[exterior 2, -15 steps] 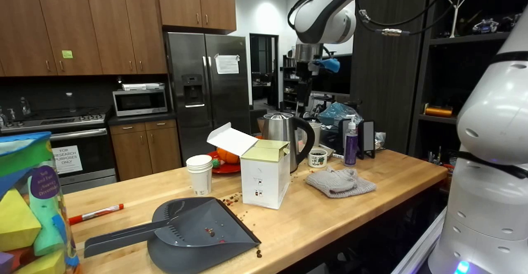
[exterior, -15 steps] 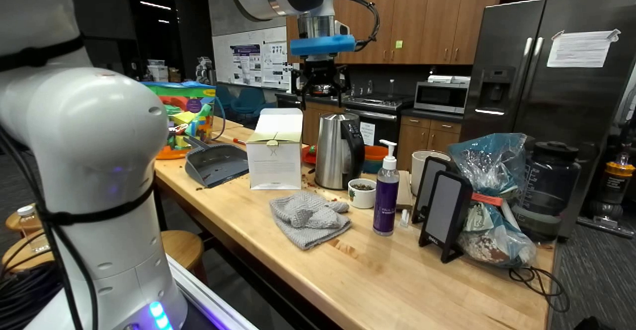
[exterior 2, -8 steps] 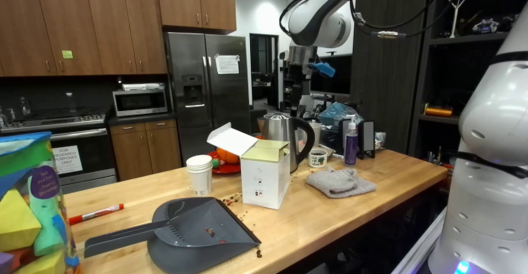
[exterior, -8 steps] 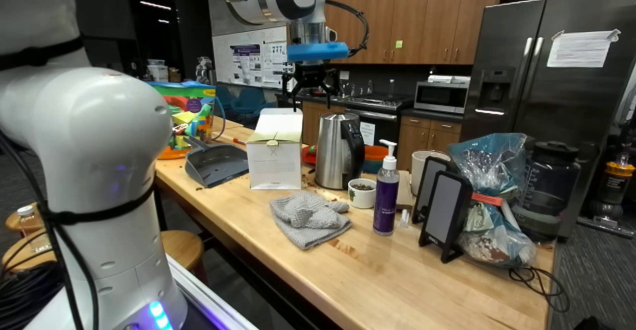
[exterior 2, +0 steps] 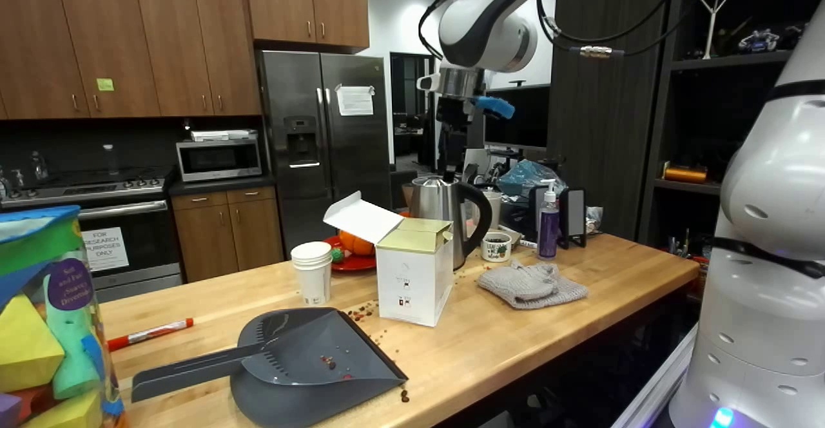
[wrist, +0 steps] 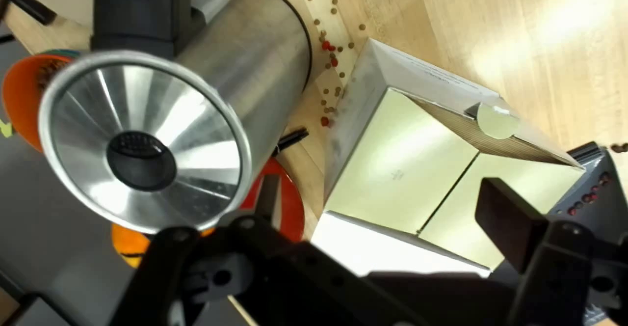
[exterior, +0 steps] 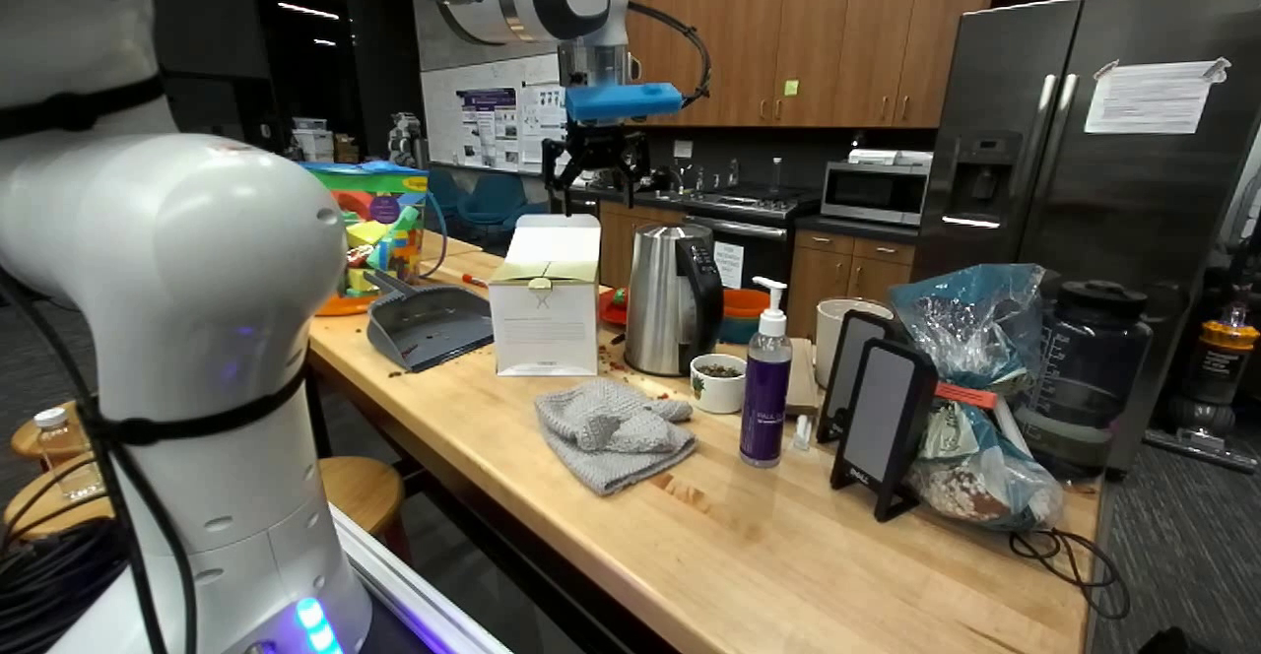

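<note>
The gripper (exterior: 599,199) is held in the air over the wooden table (exterior: 788,555), its two fingers spread wide; nothing is gripped between them, and nothing beneath is touched. In the wrist view, the white box (wrist: 405,169) is seen below, between the two fingertips; its pale yellow inner flaps are folded in along a dark seam, and its white outer flap is tilted back. Just beside it the steel kettle (exterior: 656,304) is stood upright, also below the gripper, its lid seen close to one fingertip in the wrist view. Near these two, small red and brown grains (wrist: 326,45) are scattered. Past the kettle and box, a red plate (exterior 2: 361,264) is partly hidden in an exterior view, a stack of paper cups (exterior 2: 312,274) set near it. On the box's other side a grey dustpan (exterior 2: 296,344) is laid, with a few grains lying in it. Farther from the gripper, a small white pot (exterior: 724,396), a crumpled grey cloth (exterior: 616,432) and a purple-labelled pump bottle (exterior: 765,388) are placed, then two black speakers (exterior: 880,423) and a plastic bag (exterior: 975,334). Well away, past the table, a microwave (exterior: 870,191) and a steel fridge (exterior: 1138,196) are seen.
</note>
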### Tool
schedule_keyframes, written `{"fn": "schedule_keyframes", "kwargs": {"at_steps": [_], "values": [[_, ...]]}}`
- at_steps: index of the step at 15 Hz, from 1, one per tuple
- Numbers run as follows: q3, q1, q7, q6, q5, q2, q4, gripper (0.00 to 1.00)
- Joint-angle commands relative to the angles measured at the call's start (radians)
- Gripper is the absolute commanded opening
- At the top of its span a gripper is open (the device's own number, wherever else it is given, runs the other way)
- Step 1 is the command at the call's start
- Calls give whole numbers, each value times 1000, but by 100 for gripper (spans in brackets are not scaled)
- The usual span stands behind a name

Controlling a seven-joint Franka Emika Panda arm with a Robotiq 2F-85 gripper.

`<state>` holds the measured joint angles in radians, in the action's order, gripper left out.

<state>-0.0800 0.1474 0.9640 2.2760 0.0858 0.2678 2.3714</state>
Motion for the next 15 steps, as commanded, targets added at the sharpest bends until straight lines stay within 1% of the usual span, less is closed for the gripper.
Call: {"fn": "schedule_keyframes", "kwargs": {"at_steps": [1,5,9,12,15], "values": [[-11,20,168,-31,98,-41,-48,100],[15,15,207,-57,177,-60,-80,100],[39,8,172,-79,221,-83,-117,100],[44,6,155,-156,274,-127,-183,100],[51,-3,157,-202,318,-167,-239,100]]}}
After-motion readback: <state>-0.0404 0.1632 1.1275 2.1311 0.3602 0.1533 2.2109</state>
